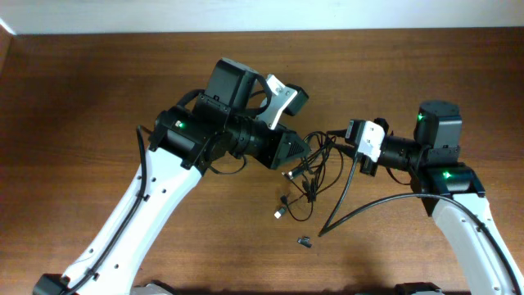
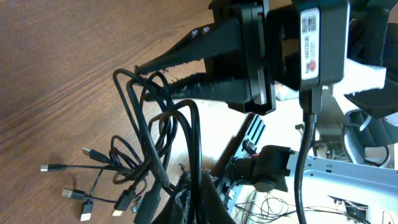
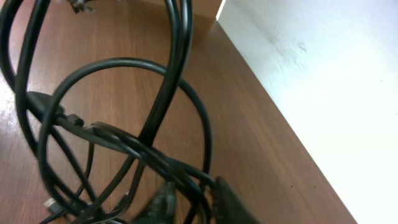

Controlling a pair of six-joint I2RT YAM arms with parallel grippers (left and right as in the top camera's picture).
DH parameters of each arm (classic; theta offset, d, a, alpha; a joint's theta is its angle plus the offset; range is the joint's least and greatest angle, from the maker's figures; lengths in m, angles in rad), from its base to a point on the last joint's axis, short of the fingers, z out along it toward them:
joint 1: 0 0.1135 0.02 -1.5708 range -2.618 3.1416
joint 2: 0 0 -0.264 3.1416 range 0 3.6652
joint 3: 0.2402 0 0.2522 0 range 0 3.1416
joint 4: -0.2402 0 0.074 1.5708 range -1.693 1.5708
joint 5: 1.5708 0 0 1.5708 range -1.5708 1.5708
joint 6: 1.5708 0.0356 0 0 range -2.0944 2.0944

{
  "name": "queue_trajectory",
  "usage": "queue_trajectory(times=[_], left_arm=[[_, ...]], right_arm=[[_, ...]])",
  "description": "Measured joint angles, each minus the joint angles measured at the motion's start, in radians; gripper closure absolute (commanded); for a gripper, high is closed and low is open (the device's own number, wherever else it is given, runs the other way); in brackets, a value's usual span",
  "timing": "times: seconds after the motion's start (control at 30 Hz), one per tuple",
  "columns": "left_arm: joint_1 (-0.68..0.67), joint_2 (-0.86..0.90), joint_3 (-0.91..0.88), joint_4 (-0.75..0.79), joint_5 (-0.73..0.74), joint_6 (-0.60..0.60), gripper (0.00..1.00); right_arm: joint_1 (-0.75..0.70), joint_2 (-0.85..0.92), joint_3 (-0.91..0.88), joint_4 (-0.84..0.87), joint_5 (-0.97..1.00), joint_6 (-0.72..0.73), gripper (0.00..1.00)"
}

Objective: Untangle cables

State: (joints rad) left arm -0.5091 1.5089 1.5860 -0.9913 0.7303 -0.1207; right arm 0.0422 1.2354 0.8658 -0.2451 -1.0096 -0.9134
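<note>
The cables (image 1: 315, 170) form a loose black tangle hanging between my two grippers at the table's middle. Several metal-tipped plugs dangle toward the wood (image 2: 53, 168). My left gripper (image 1: 296, 156) is shut on the left side of the bundle, with a strand running up between its fingertips (image 2: 198, 200). My right gripper (image 1: 337, 138) is closing around the top right loops. In the right wrist view its two dark fingers (image 3: 231, 200) flank the cables (image 3: 124, 112) closely at the bottom edge. The left wrist view shows the right gripper (image 2: 152, 73) pointing left onto the loops.
A tiny dark stubby piece (image 1: 304, 242) lies on the wooden table (image 1: 82, 98) below the tangle. A thick black arm cable (image 1: 360, 209) curves out from the right arm. The table's far edge meets a white wall (image 1: 246, 16).
</note>
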Motion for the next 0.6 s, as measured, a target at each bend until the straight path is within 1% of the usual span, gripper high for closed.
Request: queue_trajectory(times=[0.03, 0.1, 0.23, 0.33, 0.37, 0.43, 0.5, 0.53, 0.6], left_arm=[[0.000, 0.000, 0.000, 0.000, 0.000, 0.000, 1.00], [0.000, 0.000, 0.000, 0.000, 0.000, 0.000, 1.00], [0.000, 0.000, 0.000, 0.000, 0.000, 0.000, 1.00], [0.000, 0.000, 0.000, 0.001, -0.003, 0.000, 1.00], [0.000, 0.000, 0.000, 0.001, -0.008, 0.000, 1.00], [0.000, 0.000, 0.000, 0.000, -0.025, 0.000, 1.00], [0.000, 0.000, 0.004, -0.008, -0.060, 0.000, 1.00], [0.000, 0.000, 0.006, -0.019, -0.085, 0.000, 1.00], [0.000, 0.000, 0.007, -0.035, -0.143, 0.000, 1.00]], right_arm=[[0.000, 0.000, 0.000, 0.000, 0.000, 0.001, 0.89], [0.000, 0.000, 0.000, 0.003, 0.000, -0.002, 0.96], [0.000, 0.000, 0.000, 0.007, 0.000, 0.001, 0.96], [0.000, 0.000, -0.001, 0.067, 0.000, 0.055, 0.96], [0.000, 0.000, -0.001, 0.107, 0.000, 0.092, 0.96], [0.000, 0.000, -0.001, 0.194, 0.000, 0.212, 0.96], [-0.008, 0.000, -0.003, 0.281, 0.000, 0.367, 0.96], [-0.027, 0.000, -0.003, 0.330, -0.001, 0.478, 0.96], [-0.069, 0.000, -0.003, 0.364, 0.000, 0.629, 0.96]])
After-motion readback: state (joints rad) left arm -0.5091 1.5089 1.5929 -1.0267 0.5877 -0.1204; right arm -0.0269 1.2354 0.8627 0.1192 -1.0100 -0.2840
